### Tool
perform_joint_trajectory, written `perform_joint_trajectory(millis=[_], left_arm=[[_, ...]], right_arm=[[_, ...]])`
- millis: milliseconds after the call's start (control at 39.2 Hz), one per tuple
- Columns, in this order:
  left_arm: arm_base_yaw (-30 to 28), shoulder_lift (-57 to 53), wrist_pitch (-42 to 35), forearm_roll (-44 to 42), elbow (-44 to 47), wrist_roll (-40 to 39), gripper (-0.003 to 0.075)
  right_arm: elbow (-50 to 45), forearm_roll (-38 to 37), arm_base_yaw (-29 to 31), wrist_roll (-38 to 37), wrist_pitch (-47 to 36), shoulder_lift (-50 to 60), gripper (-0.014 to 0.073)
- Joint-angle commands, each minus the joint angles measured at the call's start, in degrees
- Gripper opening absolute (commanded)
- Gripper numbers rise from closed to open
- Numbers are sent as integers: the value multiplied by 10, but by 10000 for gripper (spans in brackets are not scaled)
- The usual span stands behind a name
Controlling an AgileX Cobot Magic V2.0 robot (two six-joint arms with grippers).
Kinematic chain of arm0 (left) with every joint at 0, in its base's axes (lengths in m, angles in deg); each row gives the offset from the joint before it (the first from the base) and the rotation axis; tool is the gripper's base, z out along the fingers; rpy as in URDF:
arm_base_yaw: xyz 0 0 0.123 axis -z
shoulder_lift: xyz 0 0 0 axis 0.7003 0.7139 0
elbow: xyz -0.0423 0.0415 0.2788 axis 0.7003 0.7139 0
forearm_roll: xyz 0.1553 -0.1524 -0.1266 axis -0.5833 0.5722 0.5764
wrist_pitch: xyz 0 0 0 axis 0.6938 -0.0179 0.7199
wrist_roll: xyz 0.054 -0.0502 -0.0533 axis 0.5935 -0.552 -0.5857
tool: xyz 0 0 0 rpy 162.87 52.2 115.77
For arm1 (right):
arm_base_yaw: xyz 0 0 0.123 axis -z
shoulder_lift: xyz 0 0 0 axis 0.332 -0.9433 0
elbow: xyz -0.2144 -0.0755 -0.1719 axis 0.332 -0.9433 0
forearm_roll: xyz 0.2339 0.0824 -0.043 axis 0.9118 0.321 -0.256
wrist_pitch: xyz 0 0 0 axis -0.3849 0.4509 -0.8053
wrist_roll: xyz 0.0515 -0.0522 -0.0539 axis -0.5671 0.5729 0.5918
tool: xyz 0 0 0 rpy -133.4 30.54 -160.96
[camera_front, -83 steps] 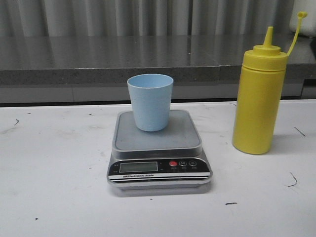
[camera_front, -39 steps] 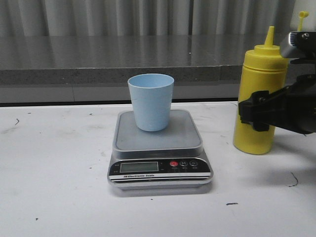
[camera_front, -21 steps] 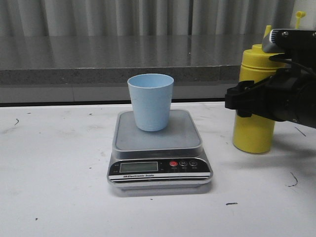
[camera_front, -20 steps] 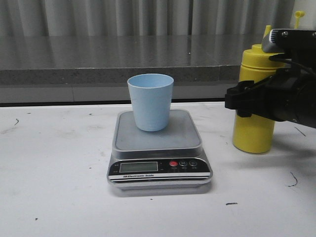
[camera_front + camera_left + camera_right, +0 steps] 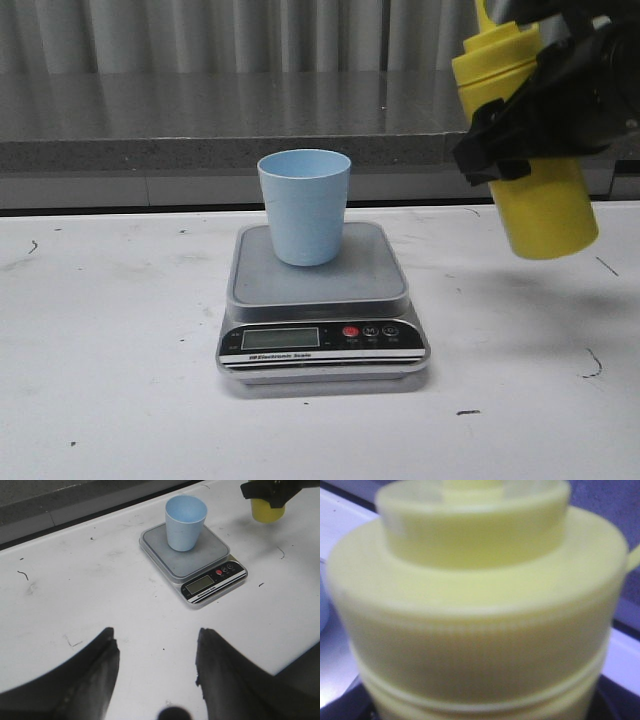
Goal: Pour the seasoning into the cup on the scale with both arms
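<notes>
I see the pale blue cup (image 5: 304,205) upright on the silver-grey scale (image 5: 322,300). My right gripper (image 5: 520,130) holds the yellow seasoning bottle (image 5: 530,150) off the table, tilted, right of the cup.

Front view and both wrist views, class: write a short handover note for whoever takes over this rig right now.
Right end effector: shut on the yellow bottle, lifted off the table and tilted, top leaning toward the cup.
Left end effector: open, empty, apart from the scale.
Blue cup: upright on the scale.
Done: bottle picked up.
Left: bring the nozzle over the cup and pour.
</notes>
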Motion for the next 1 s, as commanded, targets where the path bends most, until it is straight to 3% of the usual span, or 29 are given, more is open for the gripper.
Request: perform_joint_trajectory(millis=[0, 204, 638, 970], left_arm=[[0, 5, -40, 3, -15, -4, 357], [0, 5, -40, 3, -15, -4, 357], [0, 5, -40, 3, -15, -4, 357], [0, 5, -40, 3, -15, -4, 356]], right_arm=[[68, -22, -2, 57, 46, 40, 308], [173, -90, -25, 122, 217, 39, 308], [334, -364, -121, 123, 479, -63, 308], [343, -581, -173, 105, 545, -124, 308]])
